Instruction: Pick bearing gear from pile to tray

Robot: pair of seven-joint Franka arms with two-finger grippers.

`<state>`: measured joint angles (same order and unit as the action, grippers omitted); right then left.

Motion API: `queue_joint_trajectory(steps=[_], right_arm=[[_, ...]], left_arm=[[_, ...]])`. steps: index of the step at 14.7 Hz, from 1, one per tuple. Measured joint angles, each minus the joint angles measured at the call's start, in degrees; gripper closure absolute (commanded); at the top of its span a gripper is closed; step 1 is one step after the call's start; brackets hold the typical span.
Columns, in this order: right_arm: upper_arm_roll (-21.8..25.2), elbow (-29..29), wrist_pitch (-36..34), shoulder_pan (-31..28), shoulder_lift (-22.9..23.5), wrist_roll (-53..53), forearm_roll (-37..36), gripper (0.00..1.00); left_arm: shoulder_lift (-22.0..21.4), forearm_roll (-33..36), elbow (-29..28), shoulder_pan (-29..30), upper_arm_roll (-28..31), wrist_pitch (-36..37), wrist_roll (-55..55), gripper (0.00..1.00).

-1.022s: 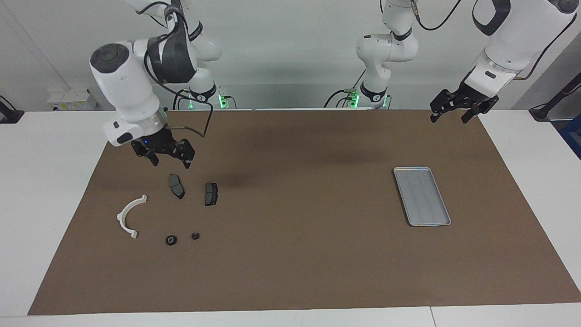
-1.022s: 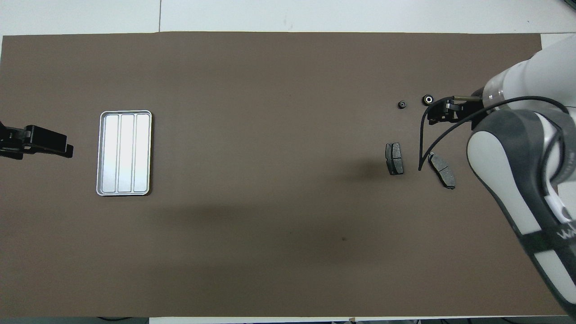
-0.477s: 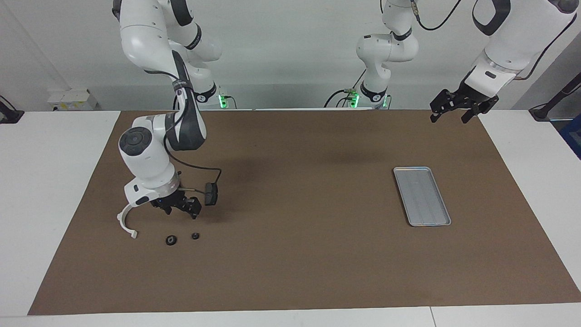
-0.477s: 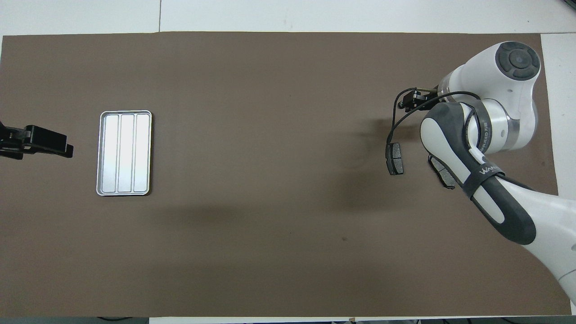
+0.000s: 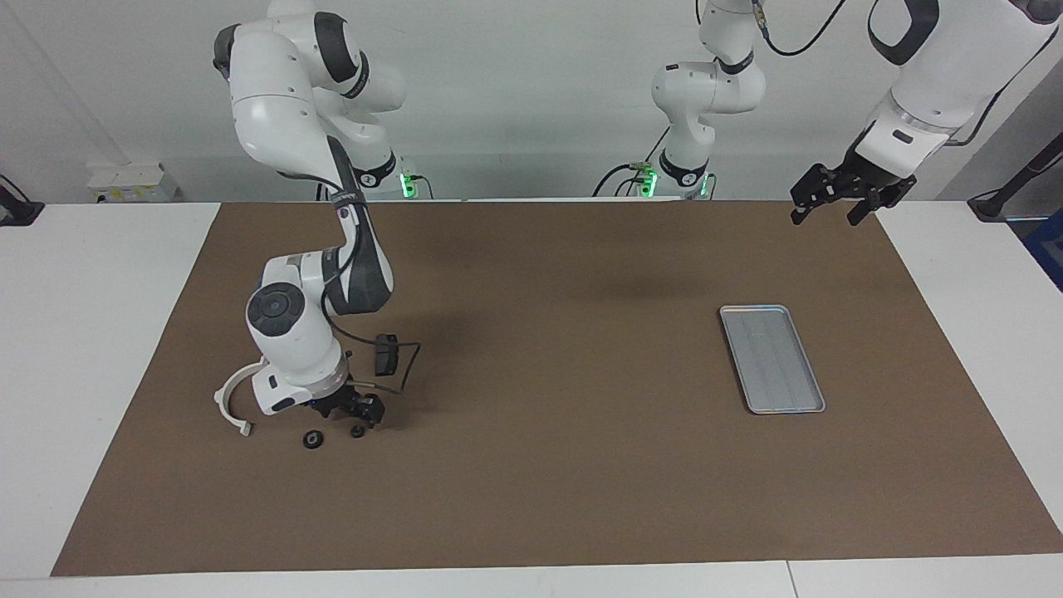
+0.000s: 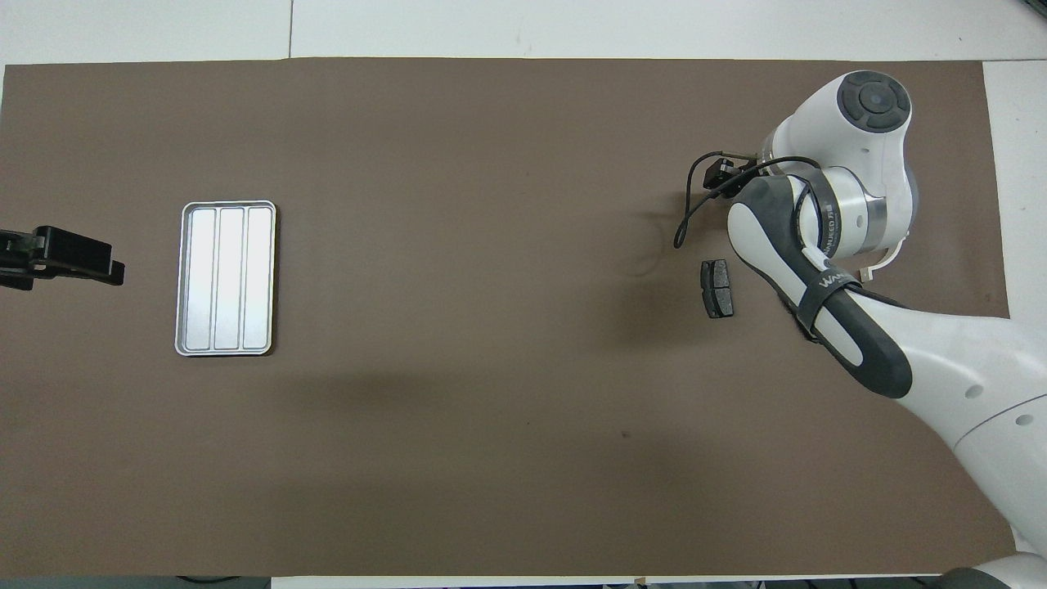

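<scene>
The pile lies toward the right arm's end of the mat: a white half-ring bracket (image 5: 232, 399), a dark grey pad (image 5: 385, 354), and two small black round pieces (image 5: 313, 439) (image 5: 357, 431). The second pad is hidden under the right arm. My right gripper (image 5: 360, 418) is low and open, just over the smaller round piece; I cannot tell if it touches. In the overhead view the right gripper (image 6: 721, 173) covers both round pieces. The silver ribbed tray (image 5: 772, 358) (image 6: 226, 278) lies empty toward the left arm's end. My left gripper (image 5: 839, 201) (image 6: 98, 268) waits open, raised beside the tray.
The brown mat (image 5: 548, 465) covers the table, with white table surface (image 5: 91, 349) around it. The pad (image 6: 717, 288) lies beside the right arm's forearm in the overhead view. A black cable (image 5: 407, 365) loops from the right wrist near the pad.
My right arm has swung down and away from the robots, from over the two pads to just over the smaller round piece. The left arm has barely moved.
</scene>
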<state>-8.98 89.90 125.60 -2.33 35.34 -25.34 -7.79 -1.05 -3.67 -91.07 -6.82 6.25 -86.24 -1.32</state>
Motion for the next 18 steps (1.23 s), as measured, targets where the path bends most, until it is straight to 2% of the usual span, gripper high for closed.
queue_joint_trajectory(steps=[2, 8, 10, 12, 13, 18], right_arm=[[0.0, -0.4, 1.1, 0.0, 1.2, -0.9, -1.5, 0.12], [-0.1, -1.2, 1.5, 0.0, 1.4, -2.5, -1.7, 0.48], [-0.1, -1.6, 1.5, 0.0, 1.3, -3.6, -1.7, 0.64], [-0.1, -1.6, 1.6, 0.0, 1.3, -3.8, -1.7, 0.91], [-0.1, -1.7, 1.9, 0.0, 1.3, -3.9, -1.7, 1.00], [-0.1, -1.6, 3.7, 0.0, 1.4, -4.1, -1.7, 1.00]], left_arm=[[0.0, 0.0, 0.0, 0.2, 0.1, -0.9, 1.0, 0.00], [0.0, 0.0, 0.0, 0.2, 0.0, -1.5, 2.5, 0.00], [0.0, 0.0, 0.0, 0.2, 0.0, -1.4, 2.7, 0.00], [0.0, 0.0, 0.0, 0.2, -0.2, -1.4, 2.7, 0.00], [0.0, 0.2, 0.0, 0.2, -0.3, -1.4, 2.8, 0.00], [0.0, 0.5, 0.0, 0.0, -0.4, -1.6, 4.2, 0.00]])
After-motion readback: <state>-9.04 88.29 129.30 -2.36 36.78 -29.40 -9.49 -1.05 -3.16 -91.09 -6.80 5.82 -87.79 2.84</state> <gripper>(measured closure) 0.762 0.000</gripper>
